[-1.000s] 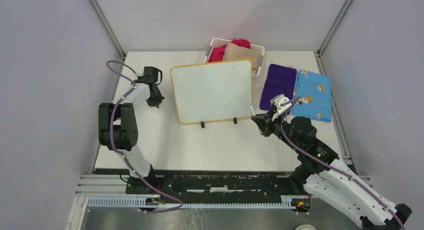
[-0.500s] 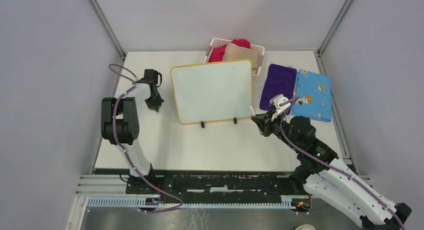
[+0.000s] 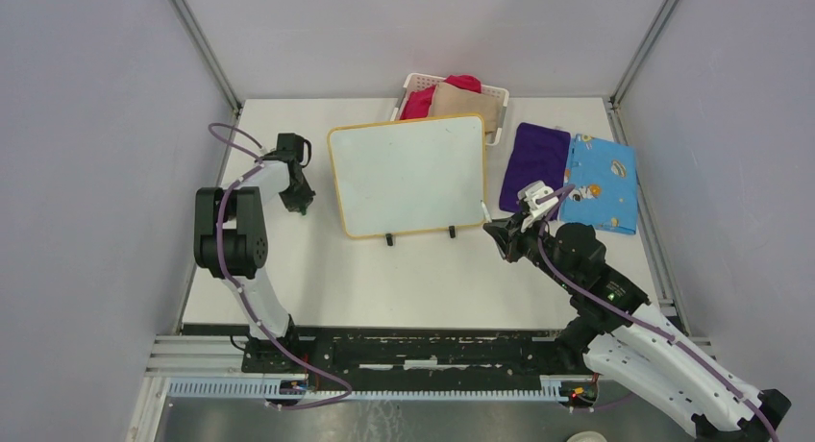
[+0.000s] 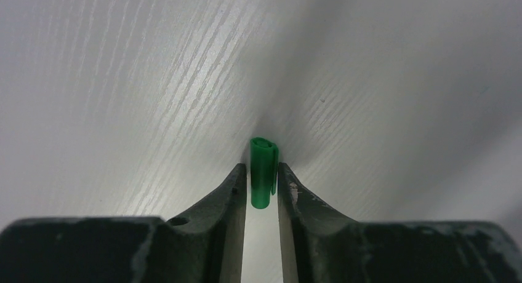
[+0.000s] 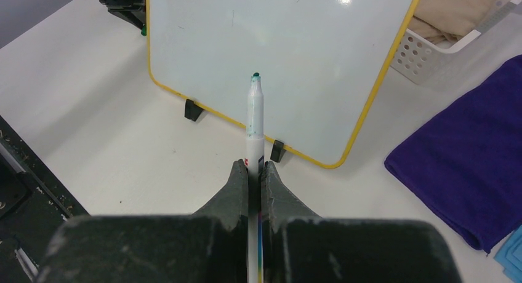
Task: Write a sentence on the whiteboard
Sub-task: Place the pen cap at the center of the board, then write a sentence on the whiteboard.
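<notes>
One glossy round-cornered whiteboard [image 3: 404, 173], yellow-framed

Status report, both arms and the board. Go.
Right gripper shut on uncapped marker. Left gripper around green cap, grip unclear. Whiteboard blank, nothing blocking it.

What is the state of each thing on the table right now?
whiteboard: blank, nothing written.
marker: uncapped, clamped in the right gripper.
cap: off the marker, on the table between the slightly parted fingers of the left gripper.
basket: filled with clothes.
purple cloth: folded, lying flat.
</notes>
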Tool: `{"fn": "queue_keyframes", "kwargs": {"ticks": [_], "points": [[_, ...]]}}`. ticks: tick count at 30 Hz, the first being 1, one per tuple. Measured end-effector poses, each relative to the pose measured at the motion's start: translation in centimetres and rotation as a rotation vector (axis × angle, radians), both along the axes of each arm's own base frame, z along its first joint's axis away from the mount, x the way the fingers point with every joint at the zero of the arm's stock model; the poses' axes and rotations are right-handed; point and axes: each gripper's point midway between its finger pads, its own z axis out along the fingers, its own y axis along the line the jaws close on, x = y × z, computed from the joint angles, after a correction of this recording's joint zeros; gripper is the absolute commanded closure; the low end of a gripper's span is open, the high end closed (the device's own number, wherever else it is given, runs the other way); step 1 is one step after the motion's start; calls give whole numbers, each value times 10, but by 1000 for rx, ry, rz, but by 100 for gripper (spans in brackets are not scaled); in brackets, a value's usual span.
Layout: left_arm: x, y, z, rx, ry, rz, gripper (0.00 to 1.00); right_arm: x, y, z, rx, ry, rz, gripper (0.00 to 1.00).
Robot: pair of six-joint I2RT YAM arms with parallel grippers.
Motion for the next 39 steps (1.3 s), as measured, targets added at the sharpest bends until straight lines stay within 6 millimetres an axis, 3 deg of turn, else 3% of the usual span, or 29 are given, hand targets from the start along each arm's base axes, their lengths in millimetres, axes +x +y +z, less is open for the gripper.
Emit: {"fn": "queue_keyframes", "kwargs": {"ticks": [9, 14, 16, 19, 23, 27, 30, 34, 39], "points": [[-2, 8, 1, 1, -10, 21, 47, 1, -1, 0, -6, -4, -3, 100], [-16, 15, 13, 21, -22, 49, 35, 1, -1, 0, -6, -4, -3, 100], [-18, 16, 33, 22, -68, 68, 30, 1, -1, 0, -6, -4, -3, 100], [-13, 16, 78, 14, -202, 91, 29, 1, 0, -1, -9, 0, -2, 100], [-17, 10, 159, -5, -438, 91, 28, 1, 1, -3, -11, 8, 4, 100], [-45, -19, 236, -69, -716, -2, 29, -2, 11, -4, 2, 21, 52, 100], [-68, -50, 276, -166, -891, -154, 29, -7, 26, 0, 33, 22, 126, 100], [-89, -94, 295, -276, -1002, -391, 23, -12, 48, 8, 71, 34, 225, 100], [-112, -160, 295, -480, -1024, -702, 1, -27, 82, 23, 95, 32, 378, 100]]}}
